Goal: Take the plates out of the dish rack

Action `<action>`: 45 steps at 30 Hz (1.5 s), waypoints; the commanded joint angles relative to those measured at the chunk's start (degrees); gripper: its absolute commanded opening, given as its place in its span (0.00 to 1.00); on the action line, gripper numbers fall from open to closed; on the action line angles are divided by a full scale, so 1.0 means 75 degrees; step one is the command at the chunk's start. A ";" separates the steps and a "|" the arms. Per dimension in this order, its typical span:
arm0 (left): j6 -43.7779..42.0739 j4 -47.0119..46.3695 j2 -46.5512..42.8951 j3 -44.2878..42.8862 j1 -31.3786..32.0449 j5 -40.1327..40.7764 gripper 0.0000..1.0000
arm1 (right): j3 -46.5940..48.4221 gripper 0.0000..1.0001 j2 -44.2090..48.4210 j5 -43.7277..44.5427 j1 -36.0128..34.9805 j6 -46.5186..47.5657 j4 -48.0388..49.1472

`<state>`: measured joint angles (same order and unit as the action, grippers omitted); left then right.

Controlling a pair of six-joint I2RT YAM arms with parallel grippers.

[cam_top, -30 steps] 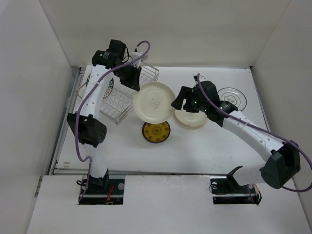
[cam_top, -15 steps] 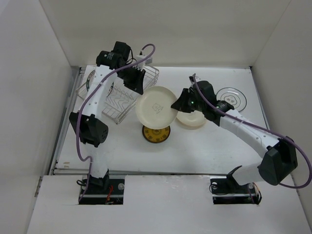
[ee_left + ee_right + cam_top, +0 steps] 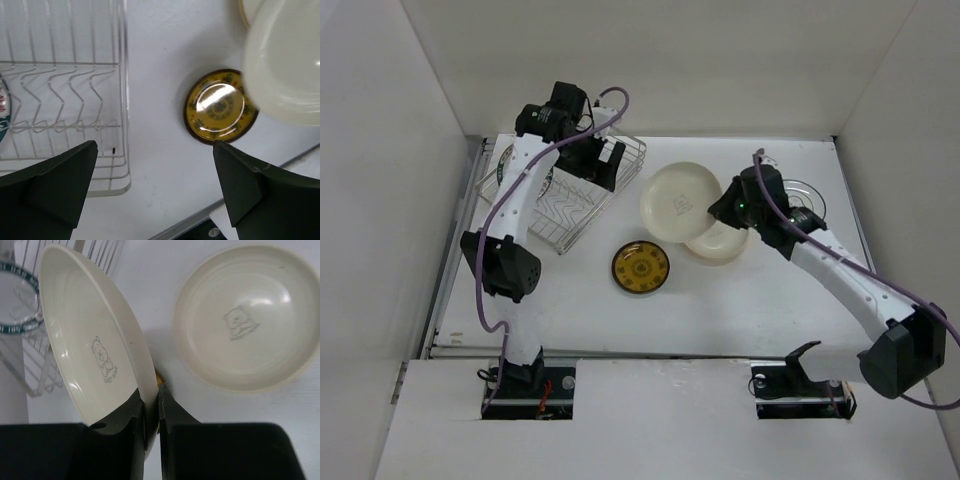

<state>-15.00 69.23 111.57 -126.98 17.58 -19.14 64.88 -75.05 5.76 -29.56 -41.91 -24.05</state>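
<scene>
Edgewise, right jaws pinch a glossy cream plate (image 3: 95, 355), seemingly bear-printed, while left jaws gape wide.

The dish rack (image 3: 75, 95) is thin, shiny metal wire. The raised cream plate (image 3: 95, 355) and the lying cream plate (image 3: 247, 315) look glazed, smooth and softly glossy. The dark gold-centred plate (image 3: 220, 106) shines with a bright glare. The counter (image 3: 160, 170) is matt white. The left tool (image 3: 155, 150) and right tool (image 3: 151, 396) have matt black, plastic-looking fingers.

Tiny lettering (image 3: 111, 379) on cream plate (image 3: 90, 325), too small to read
</scene>
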 commanded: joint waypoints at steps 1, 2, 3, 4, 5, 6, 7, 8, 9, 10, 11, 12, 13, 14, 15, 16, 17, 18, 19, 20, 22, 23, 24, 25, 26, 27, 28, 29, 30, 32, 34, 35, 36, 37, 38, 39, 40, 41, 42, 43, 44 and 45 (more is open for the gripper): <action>0.0371 -0.0407 -0.0742 0.0055 -0.0281 0.0887 1.00 | -0.0014 0.00 0.0619 0.0860 0.0518 -0.0574 -0.0284; 0.0372 -0.0488 -0.0813 0.0148 -0.0363 0.0887 1.00 | -0.0084 0.00 0.0619 0.1035 0.0810 -0.0704 -0.0378; 0.0372 -0.0570 -0.0953 0.0254 -0.0445 0.0887 1.00 | -0.0085 0.00 0.0619 0.1106 0.0975 -0.0809 -0.0460; 0.0372 -0.0571 -0.1024 0.0336 -0.0562 0.0969 1.00 | -0.0177 0.00 0.0619 0.1107 0.1151 -0.0996 -0.0530; 0.0279 -0.0571 -0.1024 0.0418 -0.0563 0.1109 1.00 | -0.0178 0.00 0.0619 0.1107 0.1477 -0.1079 -0.0624; 0.0278 -0.0640 -0.1210 0.0511 -0.0633 0.1180 1.00 | -0.0283 0.00 0.0619 0.1107 0.1631 -0.1149 -0.0625; 0.0197 -0.0641 -0.1212 0.0710 -0.0703 0.1250 1.00 | -0.0388 0.00 0.0515 0.1037 0.1749 -0.1243 -0.0625; 0.0196 -0.0641 -0.1316 0.0804 -0.0704 0.1343 1.00 | -0.0389 0.00 0.0398 0.1037 0.1855 -0.1244 -0.0497; 0.0103 -0.0711 -0.1317 0.0887 -0.0797 0.1344 1.00 | -0.0482 0.00 0.0327 0.0956 0.1995 -0.1244 -0.0403; 0.0033 -0.0793 -0.1422 0.0957 -0.0902 0.1426 1.00 | -0.0483 0.00 0.0152 0.0885 0.1996 -0.1244 -0.0321; 0.0032 -0.0793 -0.1516 0.1051 -0.0973 0.1426 1.00 | -0.0483 0.00 0.0046 0.0884 0.2077 -0.1244 -0.0320; 0.0032 -0.0793 -0.1516 0.1051 -0.1043 0.1519 1.00 | -0.0483 0.00 -0.0059 0.0884 0.2148 -0.1244 -0.0320; 0.0032 -0.0875 -0.1586 0.1051 -0.1195 0.1520 1.00 | -0.0483 0.00 -0.0153 0.0884 0.2149 -0.1348 -0.0320; 0.0032 -0.0875 -0.1587 0.1051 -0.1266 0.1520 1.00 | -0.0483 0.00 -0.0316 0.0815 0.2230 -0.1431 -0.0320; 0.0032 -0.0875 -0.1587 0.1051 -0.1266 0.1520 1.00 | -0.0587 0.00 -0.0399 0.0814 0.2231 -0.1431 -0.0239; 0.0032 -0.0957 -0.1656 0.1051 -0.1382 0.1520 1.00 | -0.0716 0.00 -0.0470 0.0652 0.2300 -0.1431 -0.0134; 0.0032 -0.0957 -0.1657 0.1051 -0.1384 0.1520 1.00 | -0.0717 0.00 -0.0621 0.0569 0.2301 -0.1501 -0.0040; 0.0032 -0.0957 -0.1657 0.1121 -0.1453 0.1520 1.00 | -0.0799 0.00 -0.0704 0.0498 0.2301 -0.1502 0.0112; 0.0032 -0.0957 -0.1657 0.1122 -0.1454 0.1520 1.00 | -0.0799 0.00 -0.0798 0.0405 0.2301 -0.1502 0.0113; 0.0032 -0.0957 -0.1657 0.1122 -0.1454 0.1520 1.00 | -0.0799 0.00 -0.0880 0.0404 0.2301 -0.1502 0.0183; 0.0032 -0.0957 -0.1657 0.1122 -0.1454 0.1520 1.00 | -0.0870 0.03 -0.1126 0.0404 0.2301 -0.1502 0.0184; 0.0032 -0.0957 -0.1657 0.1122 -0.1454 0.1520 1.00 | -0.0963 0.07 -0.1196 0.0404 0.2301 -0.1502 0.0184; 0.0032 -0.0957 -0.1657 0.1122 -0.1454 0.1520 1.00 | -0.0963 0.17 -0.1267 0.0311 0.2301 -0.1502 0.0184; -0.0038 -0.0957 -0.1657 0.1122 -0.1454 0.1520 1.00 | -0.1045 0.22 -0.1372 0.0310 0.2301 -0.1502 0.0288; -0.0038 -0.0888 -0.1657 0.1122 -0.1454 0.1520 1.00 | -0.1045 0.28 -0.1373 0.0101 0.2301 -0.1502 0.0289; -0.0038 -0.0887 -0.1657 0.1122 -0.1454 0.1520 1.00 | -0.1115 0.35 -0.1442 0.0018 0.2301 -0.1502 0.0370; -0.0038 -0.0887 -0.1657 0.1122 -0.1454 0.1520 1.00 | -0.1116 0.48 -0.1443 0.0017 0.2301 -0.1397 0.0371; -0.0038 -0.0887 -0.1587 0.1122 -0.1454 0.1520 1.00 | -0.1116 0.54 -0.1443 -0.0052 0.2301 -0.1303 0.0290; -0.0038 -0.0887 -0.1587 0.1122 -0.1454 0.1520 1.00 | -0.1116 0.58 -0.1443 0.0040 0.2301 -0.1303 0.0208; -0.0038 -0.0887 -0.1587 0.1122 -0.1454 0.1450 1.00 | -0.1046 0.66 -0.1339 0.0227 0.2207 -0.1093 -0.0107; -0.0038 -0.0887 -0.1587 0.1122 -0.1454 0.1380 1.00 | -0.0953 0.69 -0.1338 0.0381 0.2137 -0.0999 -0.0319; -0.0038 -0.0887 -0.1517 0.1122 -0.1454 0.1380 1.00 | -0.0952 0.69 -0.1256 0.0485 0.2137 -0.0928 -0.0552; -0.0038 -0.0887 -0.1516 0.1122 -0.1454 0.1380 1.00 | -0.0882 0.70 -0.1256 0.0486 0.2137 -0.0928 -0.0659; -0.0038 -0.0887 -0.1516 0.1041 -0.1454 0.1380 1.00 | -0.0812 0.70 -0.1256 0.0556 0.2137 -0.0858 -0.0764; -0.0038 -0.0957 -0.1516 0.1040 -0.1454 0.1461 1.00 | -0.0811 0.70 -0.1256 0.0556 0.2137 -0.0857 -0.0870; -0.0038 -0.0957 -0.1516 0.1040 -0.1454 0.1462 1.00 | -0.0742 0.70 -0.1256 0.0556 0.2137 -0.0857 -0.1010; -0.0038 -0.0957 -0.1516 0.1040 -0.1454 0.1531 1.00 | -0.0741 0.70 -0.1256 0.0638 0.2137 -0.0788 -0.1081; -0.0038 -0.1027 -0.1516 0.1040 -0.1454 0.1671 1.00 | -0.0671 0.70 -0.1256 0.0638 0.2137 -0.0787 -0.1152; -0.0038 -0.1121 -0.1516 0.1040 -0.1524 0.1777 1.00 | -0.0671 0.70 -0.1186 0.0708 0.2137 -0.0787 -0.1152; -0.0038 -0.1122 -0.1516 0.1109 -0.1524 0.2010 1.00 | -0.0671 0.70 -0.1185 0.0709 0.2137 -0.0787 -0.1233; -0.0131 -0.1226 -0.1516 0.1110 -0.1524 0.2140 1.00 | -0.0671 0.70 -0.1058 0.0801 0.2137 -0.0787 -0.1234; -0.0132 -0.1320 -0.1516 0.1110 -0.1617 0.2292 1.00 | -0.0763 0.70 -0.0917 0.0884 0.2137 -0.0787 -0.1153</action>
<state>-14.98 61.87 101.82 -118.83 6.52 -5.78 57.39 -85.45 9.65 -13.19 -48.73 -31.35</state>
